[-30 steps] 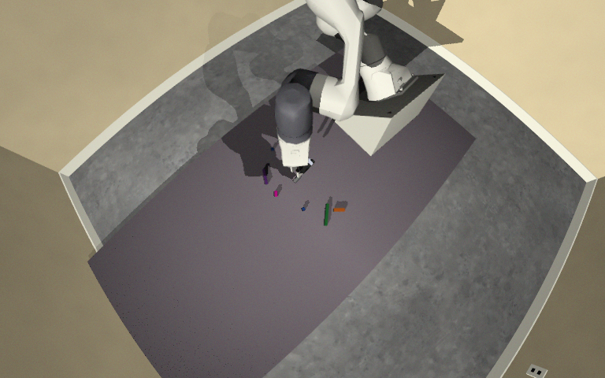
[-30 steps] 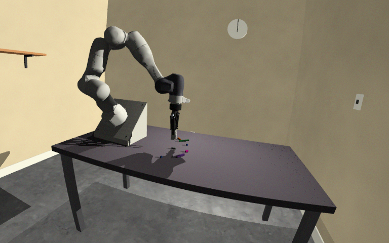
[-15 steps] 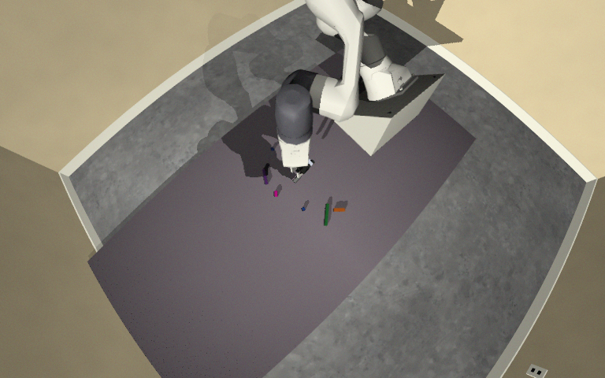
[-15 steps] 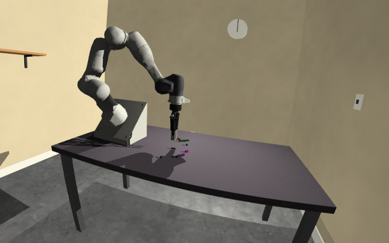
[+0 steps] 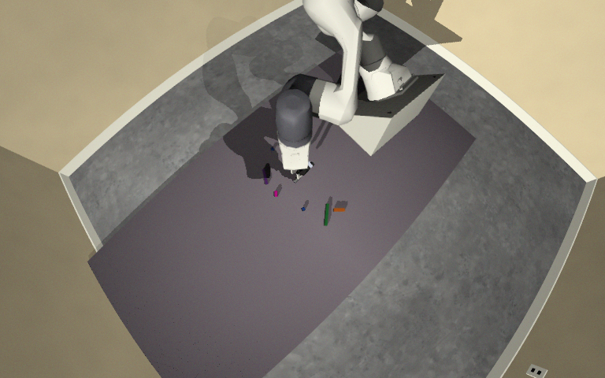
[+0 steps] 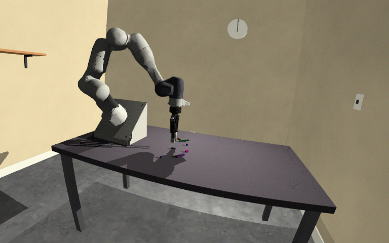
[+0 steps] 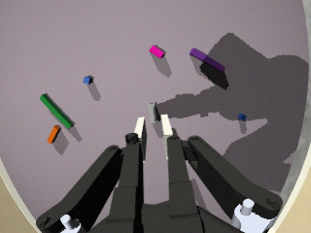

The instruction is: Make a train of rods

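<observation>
My gripper (image 7: 154, 125) (image 6: 173, 139) hangs a little above the table, fingers down, slightly open with nothing between them. A small grey rod (image 7: 155, 112) (image 6: 172, 148) lies flat on the table straight below the fingertips. The green rod (image 5: 326, 214) lies to the right in the top view, with the orange rod (image 5: 339, 209) close beside its end nearer the gripper. A blue rod (image 5: 303, 208) lies between the green rod and the gripper. The magenta rod (image 5: 276, 193) and the purple rod (image 5: 265, 174) lie to the left. A second blue rod (image 5: 272, 148) lies in the arm's shadow.
The robot's base block (image 5: 387, 120) stands at the table's back edge, behind the rods. All rods sit in a small cluster near the base. The arm's shadow covers the purple rod and the second blue rod.
</observation>
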`<state>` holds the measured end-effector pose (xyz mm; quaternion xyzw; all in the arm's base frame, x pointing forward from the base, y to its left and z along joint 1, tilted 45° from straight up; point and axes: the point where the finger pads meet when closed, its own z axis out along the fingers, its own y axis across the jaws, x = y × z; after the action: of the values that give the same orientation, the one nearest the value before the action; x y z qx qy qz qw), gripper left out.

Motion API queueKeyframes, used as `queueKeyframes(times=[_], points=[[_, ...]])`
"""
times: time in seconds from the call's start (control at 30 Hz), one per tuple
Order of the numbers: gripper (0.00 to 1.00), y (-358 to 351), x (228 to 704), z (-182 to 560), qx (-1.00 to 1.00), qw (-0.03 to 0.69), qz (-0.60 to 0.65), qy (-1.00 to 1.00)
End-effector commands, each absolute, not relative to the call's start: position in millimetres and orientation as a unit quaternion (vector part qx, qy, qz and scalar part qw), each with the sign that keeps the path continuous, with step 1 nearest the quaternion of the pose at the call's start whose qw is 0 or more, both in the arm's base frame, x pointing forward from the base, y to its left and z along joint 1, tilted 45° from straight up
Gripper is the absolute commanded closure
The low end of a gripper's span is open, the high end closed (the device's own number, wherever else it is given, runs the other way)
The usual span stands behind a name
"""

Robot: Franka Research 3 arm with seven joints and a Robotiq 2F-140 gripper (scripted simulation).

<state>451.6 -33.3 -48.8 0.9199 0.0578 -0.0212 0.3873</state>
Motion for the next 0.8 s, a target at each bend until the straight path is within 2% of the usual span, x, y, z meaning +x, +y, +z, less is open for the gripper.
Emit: queueKeyframes(times=[0.0, 0.77], points=[[0.85, -35.8, 454.2, -53.9, 0.920, 0.386, -0.019, 0.062], [0.85, -53.8, 455.8, -71.0, 0.920, 0.386, -0.019, 0.062]])
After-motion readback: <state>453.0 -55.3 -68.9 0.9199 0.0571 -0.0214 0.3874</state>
